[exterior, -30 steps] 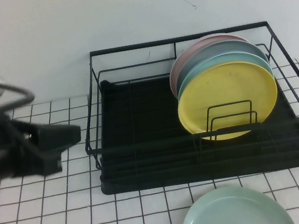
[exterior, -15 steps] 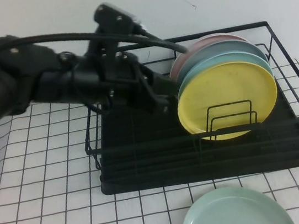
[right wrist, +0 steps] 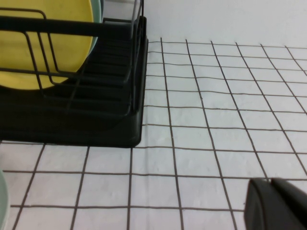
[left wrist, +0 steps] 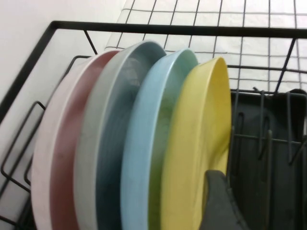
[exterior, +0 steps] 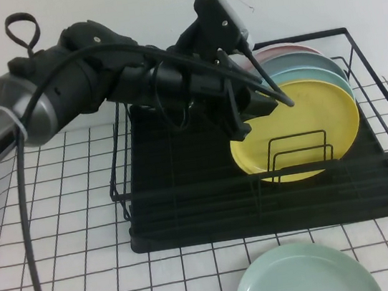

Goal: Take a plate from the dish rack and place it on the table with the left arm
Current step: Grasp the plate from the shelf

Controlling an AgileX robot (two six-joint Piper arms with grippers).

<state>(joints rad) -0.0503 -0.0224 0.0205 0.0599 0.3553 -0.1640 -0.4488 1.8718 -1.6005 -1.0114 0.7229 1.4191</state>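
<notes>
The yellow plate point(exterior: 307, 126) stands on edge at the front of a row of plates in the black dish rack point(exterior: 189, 211). My left arm reaches across the rack from the left. My left gripper point(exterior: 249, 114) is open at the plate's left rim. In the left wrist view the yellow plate point(left wrist: 196, 143) is seen edge-on, with one black finger point(left wrist: 219, 203) in front of its face; the other finger is hidden. My right gripper point(right wrist: 277, 203) is shut and empty, low over the table point(right wrist: 216, 124) to the right of the rack, out of the high view.
Behind the yellow plate stand a light blue plate point(left wrist: 144, 153), a grey-blue plate point(left wrist: 103, 143) and a pink plate point(left wrist: 55, 158). A mint green plate point(exterior: 305, 274) lies flat on the table in front of the rack. Wire dividers point(exterior: 298, 152) stand before the yellow plate.
My left arm has swung from the far left of the table, across the rack, to the yellow plate's left rim. The plates have not moved.
</notes>
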